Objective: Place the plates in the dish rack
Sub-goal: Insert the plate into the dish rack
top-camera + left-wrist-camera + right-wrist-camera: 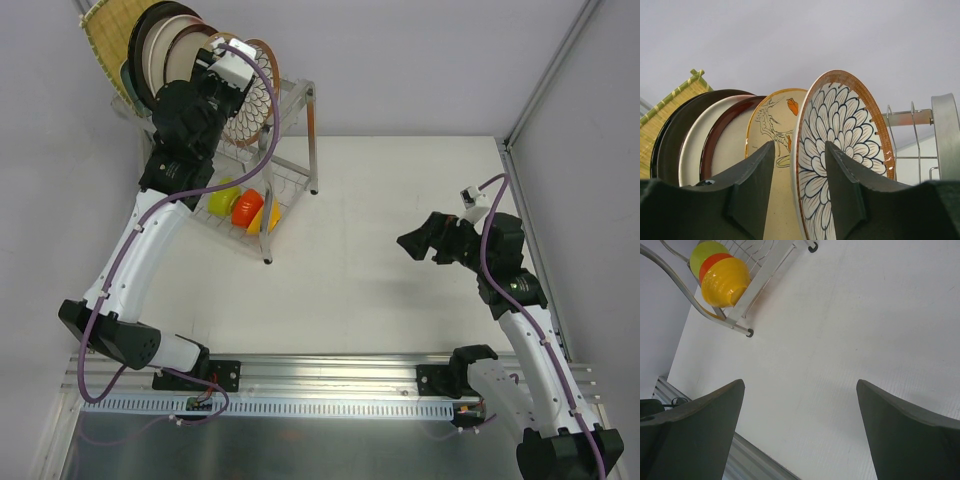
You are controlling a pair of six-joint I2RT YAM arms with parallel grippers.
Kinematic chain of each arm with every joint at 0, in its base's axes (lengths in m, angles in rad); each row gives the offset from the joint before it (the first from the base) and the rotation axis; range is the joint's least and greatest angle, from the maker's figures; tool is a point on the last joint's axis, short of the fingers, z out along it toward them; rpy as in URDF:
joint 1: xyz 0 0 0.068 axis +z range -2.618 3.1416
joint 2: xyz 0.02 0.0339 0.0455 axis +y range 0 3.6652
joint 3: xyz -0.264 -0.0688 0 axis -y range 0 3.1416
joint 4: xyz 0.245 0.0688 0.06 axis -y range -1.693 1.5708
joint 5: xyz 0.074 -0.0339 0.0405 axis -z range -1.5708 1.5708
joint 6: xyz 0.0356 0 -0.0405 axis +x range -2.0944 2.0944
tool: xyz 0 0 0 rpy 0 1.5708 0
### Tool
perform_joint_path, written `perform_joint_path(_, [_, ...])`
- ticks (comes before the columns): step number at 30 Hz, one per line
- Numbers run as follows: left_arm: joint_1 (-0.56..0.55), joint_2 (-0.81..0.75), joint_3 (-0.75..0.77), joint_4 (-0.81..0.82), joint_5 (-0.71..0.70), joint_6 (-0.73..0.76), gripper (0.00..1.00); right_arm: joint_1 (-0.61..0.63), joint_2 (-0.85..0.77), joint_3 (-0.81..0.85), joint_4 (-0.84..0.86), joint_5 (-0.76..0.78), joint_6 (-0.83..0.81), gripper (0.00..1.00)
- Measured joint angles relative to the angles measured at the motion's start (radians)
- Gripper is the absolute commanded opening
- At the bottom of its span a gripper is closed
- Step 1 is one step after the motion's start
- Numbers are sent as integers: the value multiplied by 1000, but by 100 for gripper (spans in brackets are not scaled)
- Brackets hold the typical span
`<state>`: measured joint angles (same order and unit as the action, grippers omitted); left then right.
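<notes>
Grey wall [420,60] behind, I see the plates [170,50] upright in the rack [312,130], left end effector [800,145] parted astride the petal plate [845,130], right end effector [800,385] wide and empty; a crooked retreat could snag and topple it.

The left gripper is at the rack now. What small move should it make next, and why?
Probably draw the left gripper straight back off the petal-pattern plate. Its jaws stand apart around that plate's rim, and the plate stands upright in the dish rack beside the other plates.
</notes>
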<state>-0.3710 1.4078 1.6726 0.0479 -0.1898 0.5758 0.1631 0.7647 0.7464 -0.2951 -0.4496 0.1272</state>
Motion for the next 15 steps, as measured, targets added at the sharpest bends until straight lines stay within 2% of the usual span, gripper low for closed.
perform_joint_path(2, [0,-2,0,0,0,-1,48,0,0,0,0,0,0,100])
perform_joint_path(8, [0,-19,-4,0,0,-15,64,0,0,0,0,0,0,100])
perform_joint_path(15, [0,-86,-9,0,8,-50,79,0,-6,0,-1,0,0,100])
